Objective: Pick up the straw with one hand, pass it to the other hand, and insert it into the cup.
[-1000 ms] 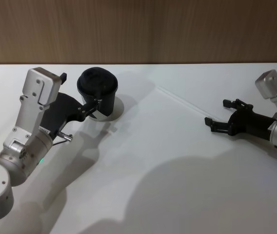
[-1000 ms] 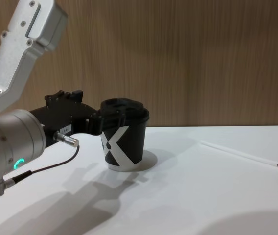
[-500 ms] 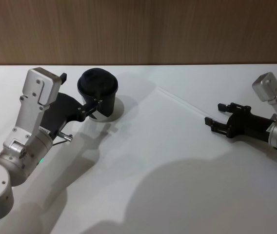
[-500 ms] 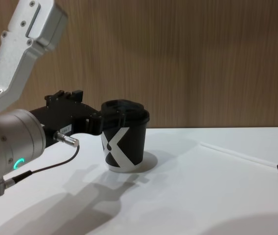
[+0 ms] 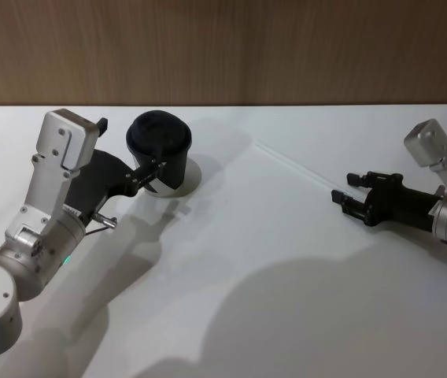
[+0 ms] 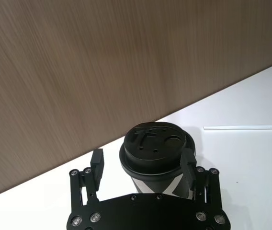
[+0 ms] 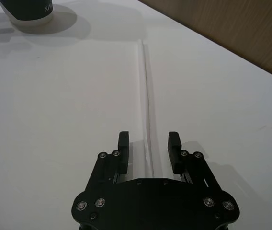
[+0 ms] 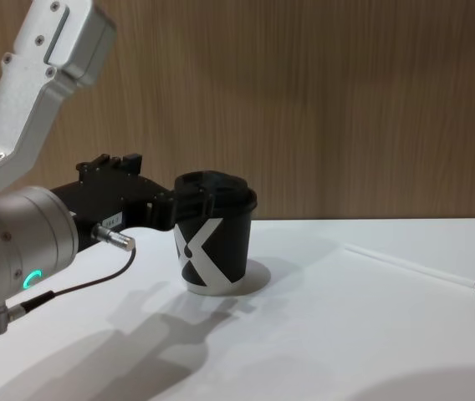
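Note:
The black cup (image 5: 158,153) with its white X mark (image 8: 214,242) stands upright on the white table at the back left. My left gripper (image 5: 127,146) is open around it: one finger (image 6: 188,160) lies against the lid and the other (image 6: 97,158) stands a little apart. The thin white straw (image 5: 294,161) lies flat on the table to the right of the cup, running diagonally (image 8: 405,265). My right gripper (image 5: 341,187) is closing and low at the straw's right end. In the right wrist view the straw (image 7: 144,81) runs in between the two fingers of that gripper (image 7: 148,136).
A wooden wall (image 5: 223,47) closes off the table's far edge. The white table (image 5: 231,260) is bare between the arms and toward the front. A thin black cable (image 8: 70,288) hangs from the left wrist.
My right gripper has turned and shifted slightly, its fingers now lined up along the straw's end. The cup has crept slightly to the right in the chest view. The left arm has barely moved.

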Available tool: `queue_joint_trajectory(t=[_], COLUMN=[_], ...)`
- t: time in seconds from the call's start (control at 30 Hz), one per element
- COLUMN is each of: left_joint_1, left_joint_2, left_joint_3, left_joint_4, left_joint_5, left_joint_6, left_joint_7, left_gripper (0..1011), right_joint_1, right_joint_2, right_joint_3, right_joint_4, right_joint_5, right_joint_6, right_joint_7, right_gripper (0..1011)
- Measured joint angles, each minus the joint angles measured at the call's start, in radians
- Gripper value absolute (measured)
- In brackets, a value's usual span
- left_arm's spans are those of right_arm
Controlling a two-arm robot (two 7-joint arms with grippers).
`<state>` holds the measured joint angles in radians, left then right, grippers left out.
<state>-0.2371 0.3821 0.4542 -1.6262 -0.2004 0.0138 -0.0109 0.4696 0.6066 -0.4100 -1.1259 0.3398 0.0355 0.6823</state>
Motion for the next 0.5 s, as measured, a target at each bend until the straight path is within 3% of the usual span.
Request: queue_joint_trajectory(t=[0.5], left_joint_1=[0.000], left_joint_2=[0.000], left_joint_3=[0.000], left_joint_4=[0.000], left_joint_5=[0.000], left_joint_6=[0.000], left_joint_7=[0.000], left_gripper=[1003], right_joint_1=[-0.001], right_joint_2=[0.005], right_joint_3=[-0.001], right_joint_4=[-0.005], right_joint_5=[0.014], right_joint_6=[0.005], right_joint_7=[0.002], right_gripper=[387])
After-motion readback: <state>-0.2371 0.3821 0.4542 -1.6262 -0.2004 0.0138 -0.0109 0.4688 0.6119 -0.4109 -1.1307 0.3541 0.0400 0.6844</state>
